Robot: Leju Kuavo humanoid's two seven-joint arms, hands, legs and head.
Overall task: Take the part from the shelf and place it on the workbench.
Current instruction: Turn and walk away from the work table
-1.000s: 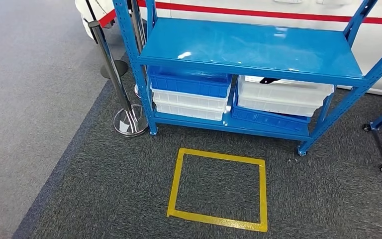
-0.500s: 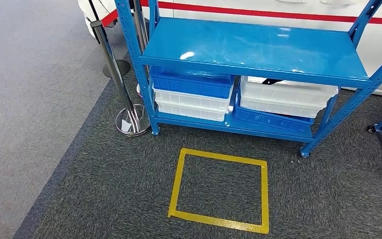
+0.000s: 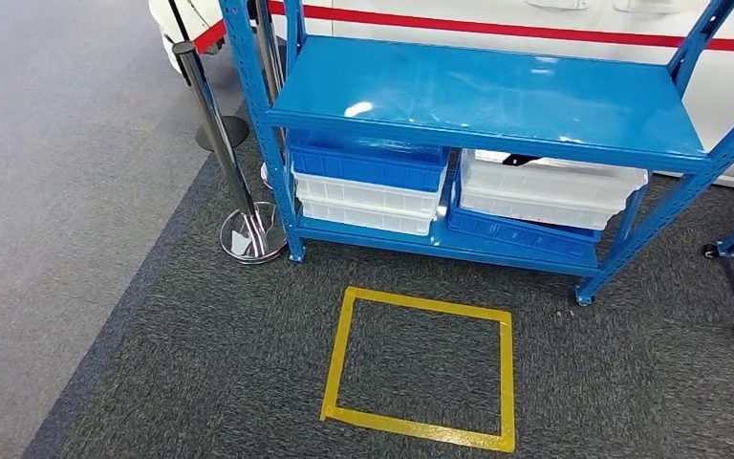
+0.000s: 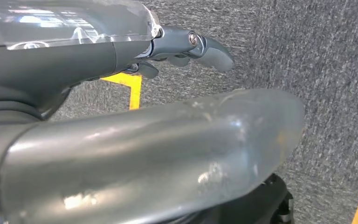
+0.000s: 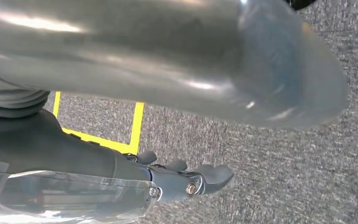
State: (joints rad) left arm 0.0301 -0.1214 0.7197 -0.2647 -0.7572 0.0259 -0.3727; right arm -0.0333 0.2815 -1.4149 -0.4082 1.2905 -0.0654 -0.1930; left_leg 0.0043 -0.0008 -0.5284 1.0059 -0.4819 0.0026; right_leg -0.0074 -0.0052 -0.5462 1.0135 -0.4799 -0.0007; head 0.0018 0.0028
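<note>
Both robot hands, left [image 4: 186,46] and right [image 5: 186,179], hang over dark grey carpet [image 3: 631,382] with fingers spread, holding nothing. Ahead lies a yellow tape square [image 3: 419,366] (on the floor). Beyond it the blue metal shelf [image 3: 497,96] carries stacked bins; a dark part [image 3: 519,159] lies in the upper white plastic bin [image 3: 545,189], well apart from the hands.

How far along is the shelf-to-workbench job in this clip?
Barely begun. Done: nothing visible. In hand: the robot faces the blue shelf, just short of the yellow floor square; the left hand and right hand hang over carpet holding nothing. Left: picking a part from the bins and carrying it to the workbench.
</note>
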